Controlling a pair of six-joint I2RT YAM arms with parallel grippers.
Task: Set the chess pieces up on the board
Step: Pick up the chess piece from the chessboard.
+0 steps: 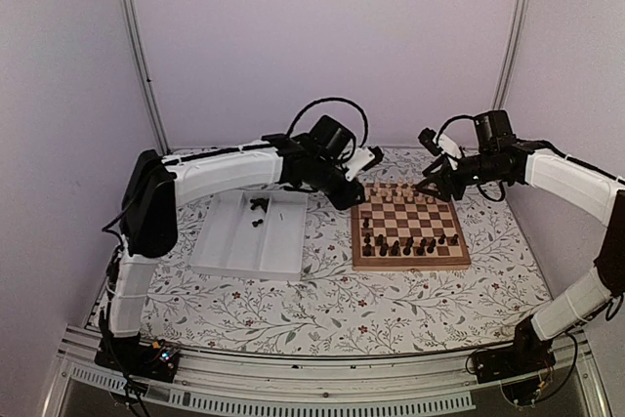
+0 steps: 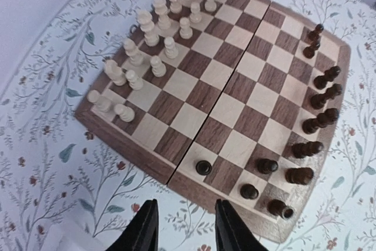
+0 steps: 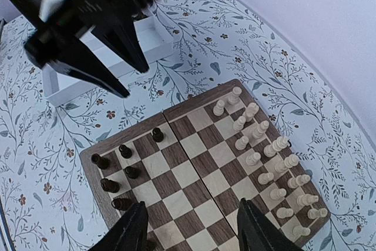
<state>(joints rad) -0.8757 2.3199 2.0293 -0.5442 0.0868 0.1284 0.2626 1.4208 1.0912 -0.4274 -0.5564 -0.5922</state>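
Left pincer (image 2: 185, 230): spread, nothing between the fingers. In my left wrist view it sits at the bottom of the frame, over the flowered table (image 1: 322, 305), just off the board's lower edge.

Right pincer (image 3: 194, 227): also spread and empty. It hangs above the board (image 1: 411, 265), fingers at the bottom of that wrist frame. In the top view it is at the board's upper edge.

Dark pieces (image 2: 322, 120): most stand on the board, in two rough lines down its right side in the left wrist view, along the lower edge in the top view. Lone piece (image 2: 203, 167): dark, upright, forward of the others at the board's lower edge, just above my left fingertips and apart from them.

Pale pieces (image 2: 145, 24): two rows, upper left of the left wrist frame.

Tray (image 1: 278, 241): white, left of the board and apart from it. A few dark bits (image 1: 259, 208) lie in its upper part, too small to tell apart.
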